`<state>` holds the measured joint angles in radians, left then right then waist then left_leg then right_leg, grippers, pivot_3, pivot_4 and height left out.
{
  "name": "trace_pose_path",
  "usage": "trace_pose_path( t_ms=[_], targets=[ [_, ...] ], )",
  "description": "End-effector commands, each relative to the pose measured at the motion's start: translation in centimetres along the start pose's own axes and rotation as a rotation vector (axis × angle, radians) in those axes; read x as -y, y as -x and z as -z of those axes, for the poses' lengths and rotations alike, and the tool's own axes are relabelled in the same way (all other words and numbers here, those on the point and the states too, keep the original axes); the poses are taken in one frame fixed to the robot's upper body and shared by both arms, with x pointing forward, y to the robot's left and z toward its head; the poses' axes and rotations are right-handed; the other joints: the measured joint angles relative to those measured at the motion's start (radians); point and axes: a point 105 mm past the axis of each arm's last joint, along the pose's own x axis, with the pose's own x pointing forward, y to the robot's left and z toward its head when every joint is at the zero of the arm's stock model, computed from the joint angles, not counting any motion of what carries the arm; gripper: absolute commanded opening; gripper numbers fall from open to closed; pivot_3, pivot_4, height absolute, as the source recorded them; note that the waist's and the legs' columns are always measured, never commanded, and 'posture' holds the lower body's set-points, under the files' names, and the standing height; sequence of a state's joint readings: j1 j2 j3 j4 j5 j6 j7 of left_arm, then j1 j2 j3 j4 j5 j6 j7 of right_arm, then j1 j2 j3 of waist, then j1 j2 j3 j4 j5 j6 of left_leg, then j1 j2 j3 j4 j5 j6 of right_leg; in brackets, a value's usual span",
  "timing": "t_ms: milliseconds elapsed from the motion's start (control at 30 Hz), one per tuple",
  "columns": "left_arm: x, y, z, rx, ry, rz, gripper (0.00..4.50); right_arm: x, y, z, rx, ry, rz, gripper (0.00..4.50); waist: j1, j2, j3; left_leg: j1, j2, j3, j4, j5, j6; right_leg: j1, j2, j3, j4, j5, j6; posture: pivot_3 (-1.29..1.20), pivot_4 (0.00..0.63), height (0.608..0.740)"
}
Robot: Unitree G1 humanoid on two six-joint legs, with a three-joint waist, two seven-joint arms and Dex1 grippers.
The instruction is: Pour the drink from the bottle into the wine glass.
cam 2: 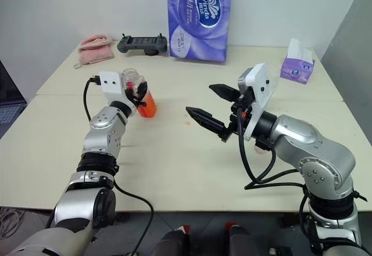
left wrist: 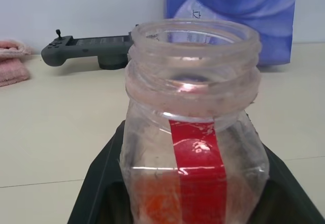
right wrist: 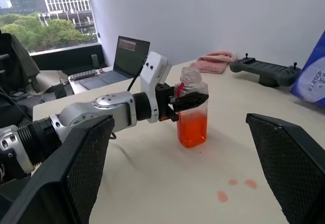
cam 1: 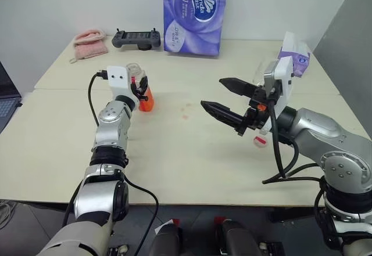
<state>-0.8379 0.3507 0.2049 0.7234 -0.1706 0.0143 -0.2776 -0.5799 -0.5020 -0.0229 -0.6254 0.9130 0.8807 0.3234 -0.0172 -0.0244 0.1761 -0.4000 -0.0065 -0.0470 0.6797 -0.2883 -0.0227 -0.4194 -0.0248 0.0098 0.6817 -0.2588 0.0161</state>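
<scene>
Upright, uncapped bottle (right wrist: 192,113) inside opening left tool (right wrist: 189,102); right tool (cam 2: 210,103) spread wide, apart.

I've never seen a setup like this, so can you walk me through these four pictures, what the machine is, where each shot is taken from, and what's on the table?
This is a two-armed humanoid robot at a pale table. Two pictures come from cameras in its head, looking down over its arms. The other two come from cameras on its wrists, looking along the fingers.

The left hand is opening around a small clear bottle, uncapped and standing upright, with orange-red drink in its lower part. The left wrist view shows that bottle close up. The right hand hangs above the table, open and holding nothing.

Also on the table: a purple tissue pack, a tissue box, a grey controller, a pink cloth and a few reddish spots.
</scene>
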Motion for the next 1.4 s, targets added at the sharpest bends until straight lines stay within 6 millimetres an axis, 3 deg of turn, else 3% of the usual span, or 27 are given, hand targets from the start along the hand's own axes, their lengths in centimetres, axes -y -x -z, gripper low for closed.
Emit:
trace_pose_path(
  t_ms=[33,200,233,767,900,1033,1100,1233,1333,1400],
  targets=[
    [0.1,-0.4,-1.3,0.041,0.002,0.016,2.75,-0.3,0.1,-1.0,0.036,0.042,0.006,4.5,0.0,0.0,0.0,0.0,0.0,0.0,0.0,0.0,0.0,0.0,0.0,0.0,0.0,0.0,0.0,0.0,0.15,0.74],
    [0.1,-0.1,-1.1,0.033,-0.002,0.031,4.39,0.6,0.5,-0.7,0.03,0.043,0.027,4.5,-0.001,0.0,0.0,0.0,0.0,0.0,0.0,0.0,0.0,0.0,0.001,0.0,0.0,0.0,0.0,0.0,0.15,0.74],
    [0.1,-0.1,-1.1,0.032,-0.003,0.033,4.48,0.7,0.5,-0.7,0.032,0.042,0.03,4.5,-0.001,0.0,0.0,0.0,0.0,0.0,0.0,0.0,0.0,0.0,0.001,0.0,0.0,0.0,0.0,0.0,0.15,0.74],
    [0.1,1.6,-0.1,-0.02,-0.044,0.05,4.48,0.5,0.3,-0.8,0.035,0.043,0.024,4.5,-0.003,0.0,0.0,0.0,0.0,0.0,0.0,0.0,0.0,0.0,0.001,0.001,0.0,0.0,0.0,0.0,0.15,0.74],
    [-0.7,3.1,0.2,-0.047,-0.054,0.023,4.48,0.6,0.7,-0.6,0.026,0.044,0.042,4.5,-0.008,0.0,0.0,0.0,0.001,0.0,0.0,0.0,0.0,0.0,0.0,0.001,0.0,0.0,0.0,0.0,0.15,0.74],
    [-1.2,7.0,0.9,-0.116,-0.093,0.048,4.48,0.7,1.6,1.0,-0.016,0.019,0.096,4.5,-0.011,0.0,0.0,0.0,0.002,0.0,-0.001,0.0,0.0,0.0,-0.002,0.002,-0.001,0.0,0.0,0.0,0.15,0.74],
    [0.3,8.8,0.8,-0.146,-0.19,0.184,4.48,1.1,2.5,2.9,-0.054,-0.015,0.162,4.5,-0.01,-0.001,-0.001,0.0,0.002,0.0,-0.001,0.0,0.0,-0.001,-0.002,0.002,0.0,0.0,0.0,0.0,0.15,0.74],
    [3.7,10.7,-1.1,-0.11,-0.128,0.43,4.48,3.7,4.8,6.4,-0.149,0.032,0.376,4.5,0.008,-0.001,-0.001,0.001,0.001,0.0,-0.001,0.0,0.0,0.001,-0.003,0.0,0.0,0.0,0.0,0.0,0.15,0.74],
    [8.0,11.9,-2.0,-0.082,-0.075,0.666,4.48,9.1,8.7,9.3,-0.234,0.13,0.712,4.5,0.017,-0.002,-0.002,0.004,0.0,0.0,0.0,0.0,0.0,0.005,0.0,0.0,-0.002,0.0,0.001,0.0,0.15,0.74],
    [10.1,12.5,-2.4,-0.069,-0.037,0.778,4.48,11.1,9.8,10.2,-0.25,0.162,0.811,4.5,0.017,-0.002,-0.001,0.008,0.0,0.001,-0.001,0.0,0.0,0.01,0.001,0.001,-0.003,0.0,0.001,0.0,0.15,0.74]
  ],
)
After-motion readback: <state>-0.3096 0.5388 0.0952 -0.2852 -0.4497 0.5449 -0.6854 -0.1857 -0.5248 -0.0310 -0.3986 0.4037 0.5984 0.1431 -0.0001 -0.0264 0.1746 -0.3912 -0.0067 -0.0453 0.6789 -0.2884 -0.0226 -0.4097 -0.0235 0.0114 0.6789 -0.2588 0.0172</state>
